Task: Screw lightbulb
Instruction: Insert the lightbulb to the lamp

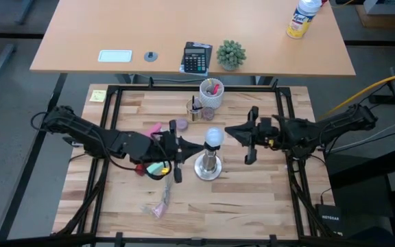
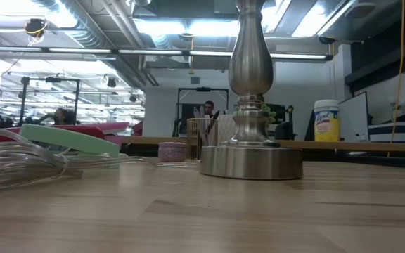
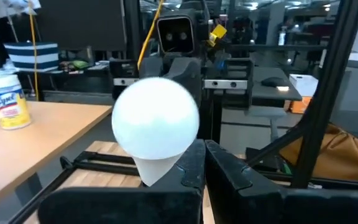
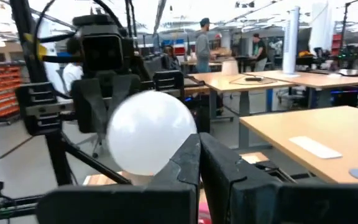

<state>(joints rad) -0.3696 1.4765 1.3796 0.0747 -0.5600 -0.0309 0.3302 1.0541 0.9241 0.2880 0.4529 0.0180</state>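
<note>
Lightbulb (image 1: 214, 137), frame centre atop socket stand (image 1: 209, 167): light, smooth, fragile glass; grip globe gently. Left gripper (image 1: 181, 149) & right gripper (image 1: 241, 135) flank it, fingers together, empty.

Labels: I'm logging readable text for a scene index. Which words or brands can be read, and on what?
"Lysol" on the wipes canister, in the left wrist view.
"NETGEAR" on the black box at the frame's corner.
Calculator keys: too small to read.
Sticky note: unreadable.
</note>
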